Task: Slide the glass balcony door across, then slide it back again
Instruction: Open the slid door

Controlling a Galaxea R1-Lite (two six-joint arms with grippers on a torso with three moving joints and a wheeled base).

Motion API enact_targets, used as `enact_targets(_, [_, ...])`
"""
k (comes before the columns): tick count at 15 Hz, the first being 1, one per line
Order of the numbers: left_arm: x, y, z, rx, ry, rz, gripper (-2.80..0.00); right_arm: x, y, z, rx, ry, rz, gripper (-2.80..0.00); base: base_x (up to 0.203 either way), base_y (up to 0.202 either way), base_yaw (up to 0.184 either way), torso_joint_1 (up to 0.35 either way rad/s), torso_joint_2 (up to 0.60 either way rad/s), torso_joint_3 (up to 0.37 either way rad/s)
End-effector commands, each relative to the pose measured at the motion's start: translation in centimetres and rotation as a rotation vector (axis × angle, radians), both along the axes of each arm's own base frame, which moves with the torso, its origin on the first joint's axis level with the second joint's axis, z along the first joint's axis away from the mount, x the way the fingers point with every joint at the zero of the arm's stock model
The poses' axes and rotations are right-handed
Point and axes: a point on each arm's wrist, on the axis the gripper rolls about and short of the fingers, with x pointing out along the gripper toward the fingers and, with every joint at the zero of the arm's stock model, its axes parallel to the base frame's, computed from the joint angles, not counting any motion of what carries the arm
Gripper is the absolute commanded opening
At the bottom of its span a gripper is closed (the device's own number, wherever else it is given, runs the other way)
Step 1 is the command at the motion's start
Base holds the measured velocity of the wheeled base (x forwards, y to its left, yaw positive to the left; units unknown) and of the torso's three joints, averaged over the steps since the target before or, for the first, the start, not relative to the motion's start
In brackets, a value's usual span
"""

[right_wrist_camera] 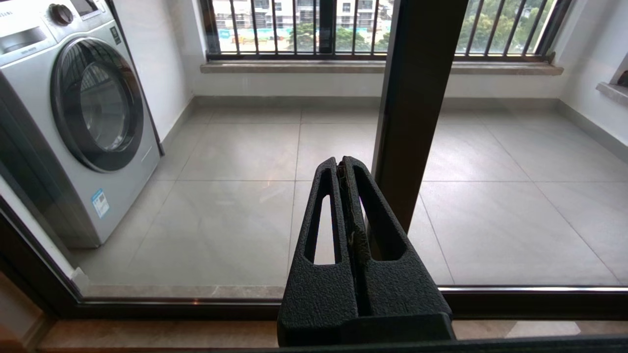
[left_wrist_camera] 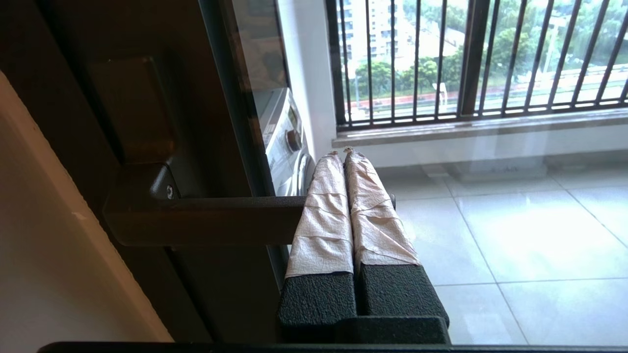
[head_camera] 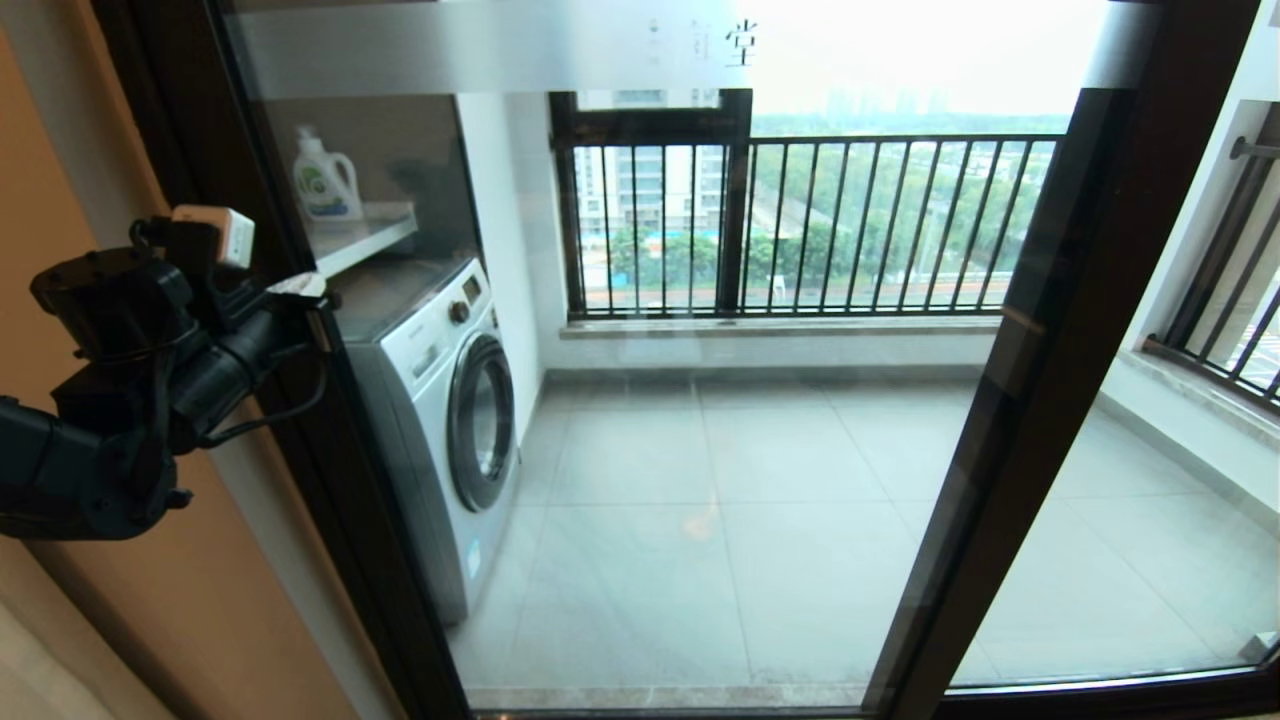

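- The glass balcony door fills the doorway, its left frame against the wall.
- The left gripper, fingers pressed together, rests on the black bar handle.
- The right gripper is clenched on nothing, low before the glass.
- A washing machine stands behind.

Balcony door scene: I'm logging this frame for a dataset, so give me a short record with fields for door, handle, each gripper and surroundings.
door: glass balcony door, dark frame, frosted strip on top
handle: black bar handle, jutting from the frame's edge
left gripper: left gripper shut, taped fingers crossing the handle's end
right gripper: right gripper shut, empty, before the glass, low
behind glass: washing machine, detergent bottle, railing
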Motion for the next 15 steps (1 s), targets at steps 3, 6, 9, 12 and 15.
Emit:
enact_targets(3, [0.3, 0.1, -0.9, 0.002, 0.031, 0.002, -2.80, 0.1, 0.0, -0.3, -0.001, 0.012, 0.001, -2.80, 0.000, 0.000, 0.000, 0.000, 0.00, 0.000])
enact_targets(6, [0.2, 0.5, -1.8, 0.000, 0.047, 0.013, -2.80, 0.1, 0.0, -0.3, -0.001, 0.012, 0.001, -2.80, 0.000, 0.000, 0.000, 0.000, 0.00, 0.000])
enact_targets(9, [0.5, 1.2, -2.8, 0.003, -0.002, 0.033, -2.80, 0.1, 0.0, -0.3, -0.001, 0.012, 0.001, -2.80, 0.000, 0.000, 0.000, 0.000, 0.00, 0.000])
enact_targets(12, [0.0, 1.6, -3.6, 0.001, 0.020, 0.044, -2.80, 0.1, 0.0, -0.3, -0.001, 0.012, 0.001, -2.80, 0.000, 0.000, 0.000, 0.000, 0.00, 0.000])
enact_targets(15, [-0.3, 2.2, -4.4, -0.003, 0.051, 0.060, -2.80, 0.1, 0.0, -0.3, -0.001, 0.012, 0.001, -2.80, 0.000, 0.000, 0.000, 0.000, 0.00, 0.000])
